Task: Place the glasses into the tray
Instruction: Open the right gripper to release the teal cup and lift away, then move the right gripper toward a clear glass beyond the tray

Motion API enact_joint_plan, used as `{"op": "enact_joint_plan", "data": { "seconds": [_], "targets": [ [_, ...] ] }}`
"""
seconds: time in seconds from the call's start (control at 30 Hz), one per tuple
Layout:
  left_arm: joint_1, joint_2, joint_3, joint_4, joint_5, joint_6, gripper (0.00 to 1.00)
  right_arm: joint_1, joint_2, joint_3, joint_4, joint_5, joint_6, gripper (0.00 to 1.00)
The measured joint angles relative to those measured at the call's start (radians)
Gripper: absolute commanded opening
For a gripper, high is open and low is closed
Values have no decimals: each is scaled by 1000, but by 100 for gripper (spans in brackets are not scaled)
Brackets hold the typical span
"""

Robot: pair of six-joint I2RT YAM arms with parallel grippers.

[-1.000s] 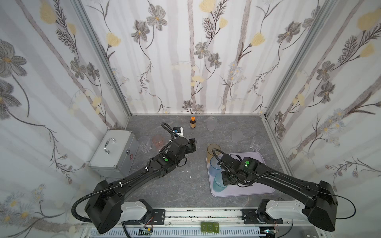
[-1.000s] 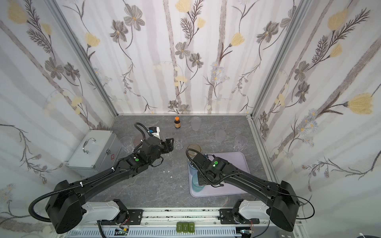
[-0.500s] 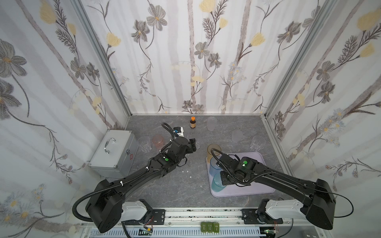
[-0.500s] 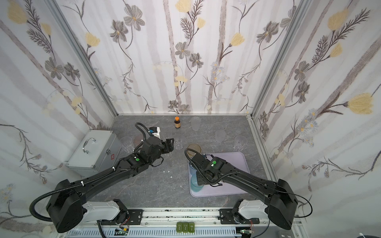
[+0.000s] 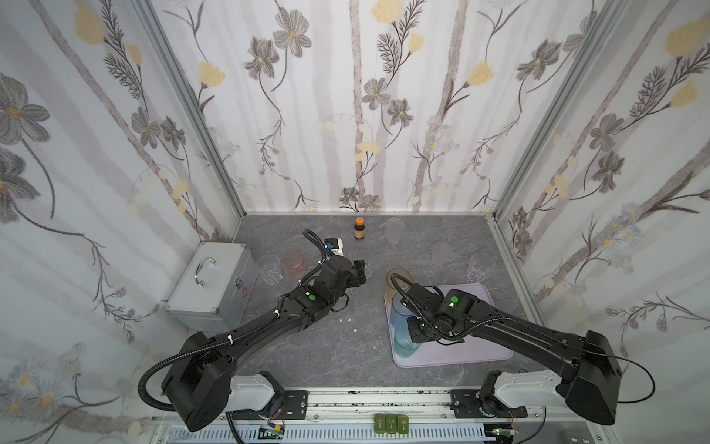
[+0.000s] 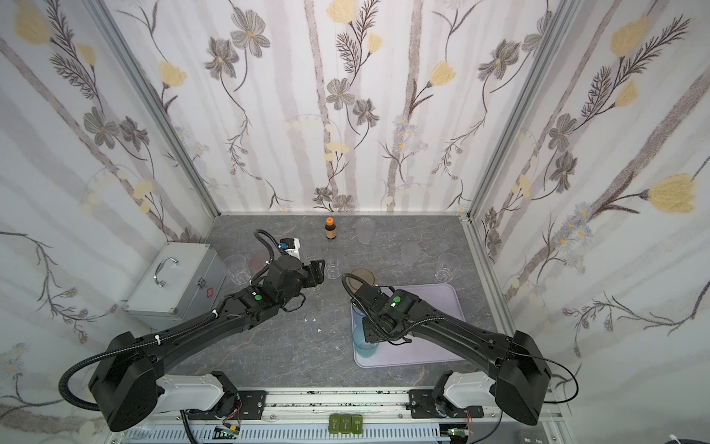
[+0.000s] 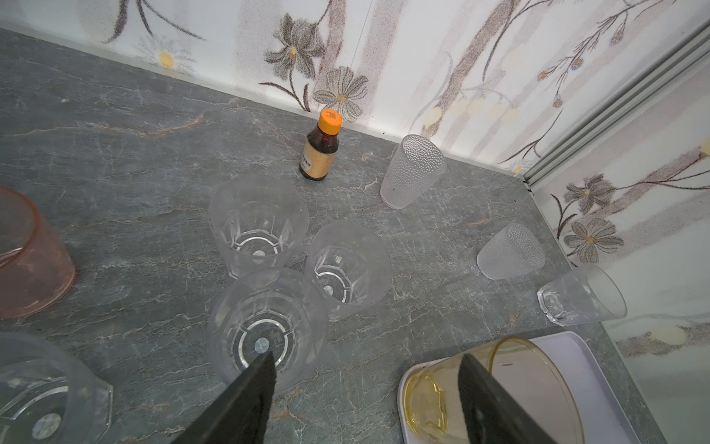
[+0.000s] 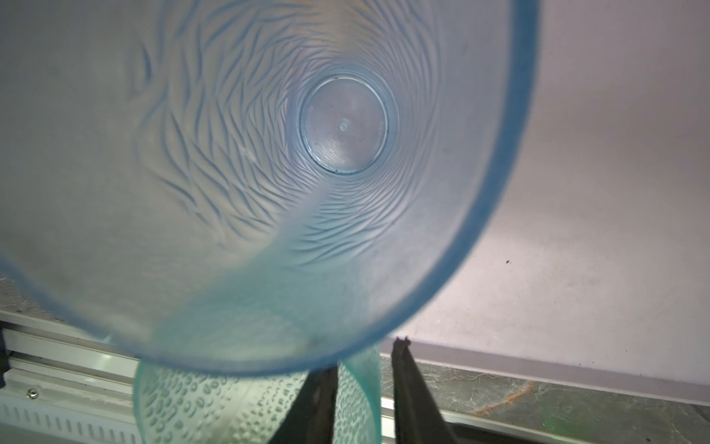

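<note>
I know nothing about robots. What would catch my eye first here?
The flowered wallpaper around the grey table strikes first, with a black left arm and right arm reaching in from the near edge. Then colour: an amber glass, a blue glass and a teal glass sit in a row along the left side of the lilac tray in both top views; clear glasses dot the table behind.
</note>
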Motion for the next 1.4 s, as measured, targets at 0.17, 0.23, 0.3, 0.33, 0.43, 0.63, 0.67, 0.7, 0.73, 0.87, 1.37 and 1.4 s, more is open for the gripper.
{"op": "enact_joint_plan", "data": {
  "seconds": [0.17, 0.23, 0.3, 0.33, 0.43, 0.63, 0.67, 0.7, 0.73, 0.87, 1.37, 1.4],
  "targets": [
    [1, 8, -1, 3, 5, 0, 77, -74, -64, 24, -6, -47, -29, 38],
    [2, 13, -3, 3, 8, 0, 76, -145, -100, 32, -10, -71, -57, 38],
    [2, 18, -7, 3, 11, 0, 76, -230, -132, 41, -16, -70, -84, 38],
    [2, 21, -10, 6, 13, 0, 76, -266, -143, 45, -17, -70, -98, 38],
    [2, 30, -20, 6, 18, 0, 75, -390, -163, 48, -8, -71, -137, 37],
    [2, 54, -37, 9, 31, 0, 75, -587, -90, -27, 138, -72, -180, 34],
    [2, 57, -40, 10, 35, 0, 75, -614, -60, -35, 173, -69, -183, 33],
    [0, 58, -45, 10, 40, 0, 75, -632, -27, -39, 210, -57, -185, 32],
    [0, 60, -50, 10, 44, -1, 75, -640, 0, -41, 239, -55, -186, 31],
    [-7, 72, -73, 10, 55, -1, 75, -640, 149, -51, 401, -82, -182, 28],
    [-10, 53, -108, 10, 35, -14, 75, -555, 492, 26, 665, -169, -111, 24],
    [-10, 53, -108, 10, 35, -15, 75, -553, 501, 32, 679, -168, -108, 24]
  ]
}}
